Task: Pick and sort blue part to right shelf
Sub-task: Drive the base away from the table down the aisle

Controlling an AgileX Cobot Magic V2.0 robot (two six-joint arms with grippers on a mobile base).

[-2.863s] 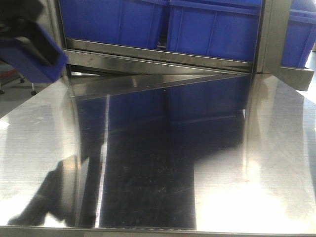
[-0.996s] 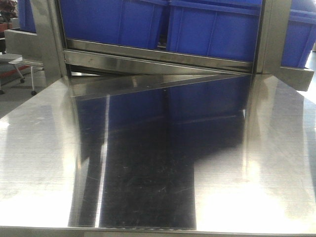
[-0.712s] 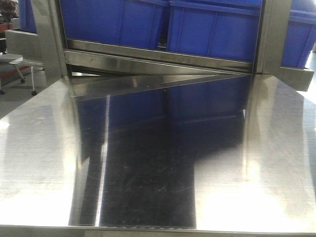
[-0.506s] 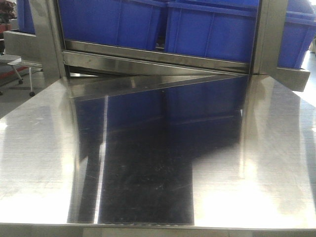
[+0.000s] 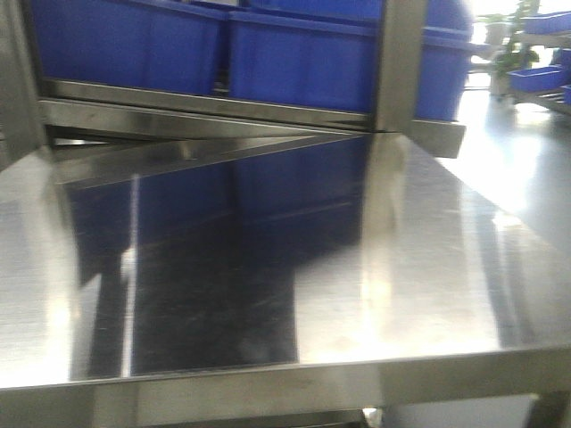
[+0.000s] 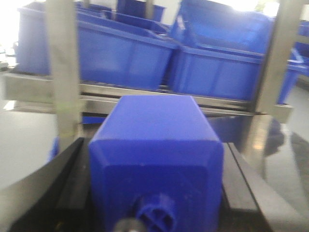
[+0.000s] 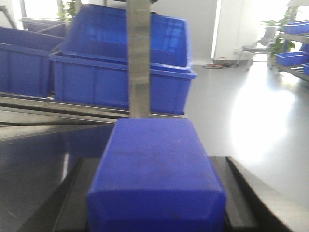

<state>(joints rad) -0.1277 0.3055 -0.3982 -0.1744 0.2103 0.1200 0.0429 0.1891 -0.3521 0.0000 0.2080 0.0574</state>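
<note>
Left gripper [image 6: 155, 166] clamps knobbed blue block [image 6: 154, 128]; right gripper [image 7: 155, 183] clamps blue part [image 7: 154, 154]; right shelf [image 5: 214, 105] at 1 o'clock.

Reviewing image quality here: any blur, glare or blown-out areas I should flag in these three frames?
Front-facing view: whole frame smeared, white glare on the steel table, floor at right washed out. Left wrist view: the knobbed blue block and the blue bins are soft, top edge blown out. Right wrist view: the other blue block is soft, floor overexposed.
</note>
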